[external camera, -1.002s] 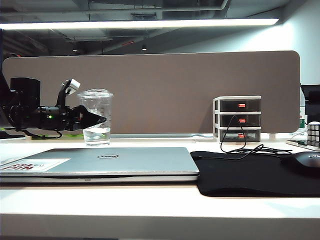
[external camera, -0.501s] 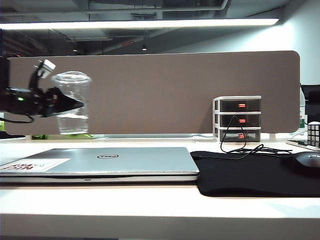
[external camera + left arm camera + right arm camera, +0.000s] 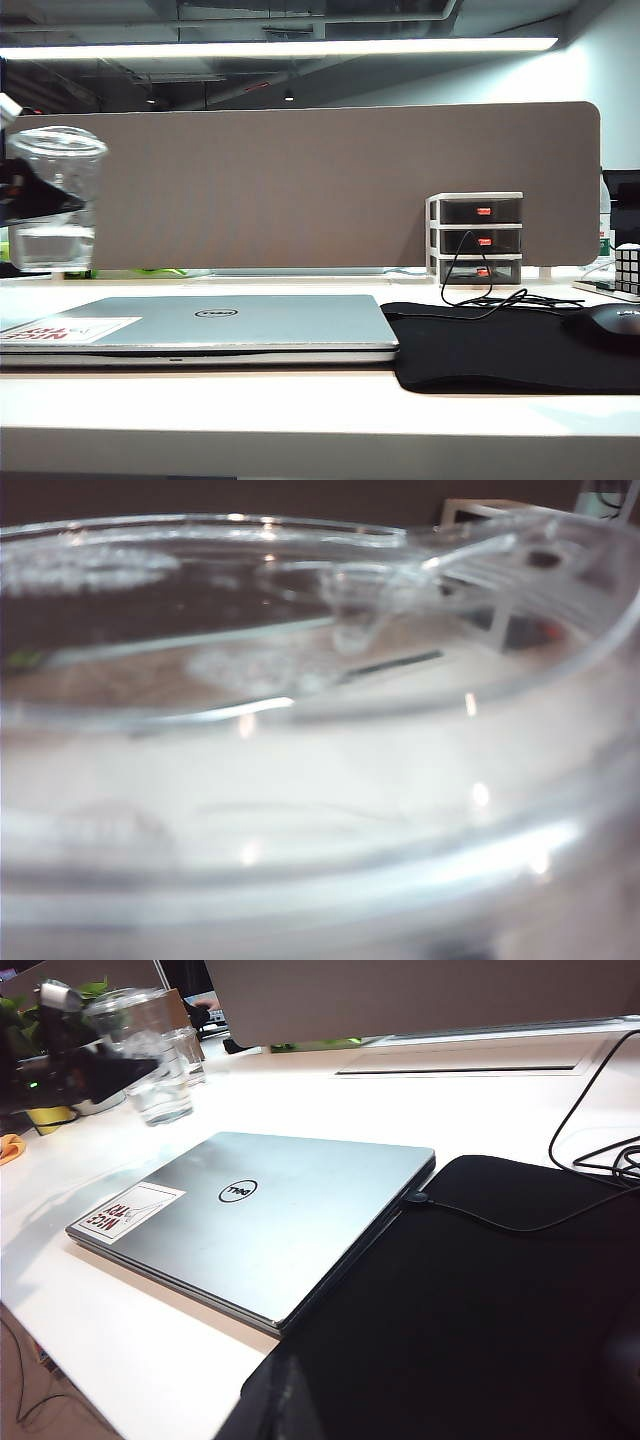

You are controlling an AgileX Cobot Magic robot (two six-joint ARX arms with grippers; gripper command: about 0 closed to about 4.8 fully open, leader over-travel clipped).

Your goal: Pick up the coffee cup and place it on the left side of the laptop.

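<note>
You have one coffee cup [image 3: 55,198], one laptop [image 3: 215,325], one black mouse pad [image 3: 510,347], one mouse [image 3: 610,322], one three-drawer organizer [image 3: 476,238], one puzzle cube [image 3: 627,268], and a single left gripper [image 3: 95,1072] in view.

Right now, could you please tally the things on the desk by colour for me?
Clear: 1, the coffee cup, held up by the left gripper
Silver: 1, the laptop
Black: 2, the mouse pad and the mouse
White: 2, the drawer unit and the puzzle cube
Total: 6
</note>
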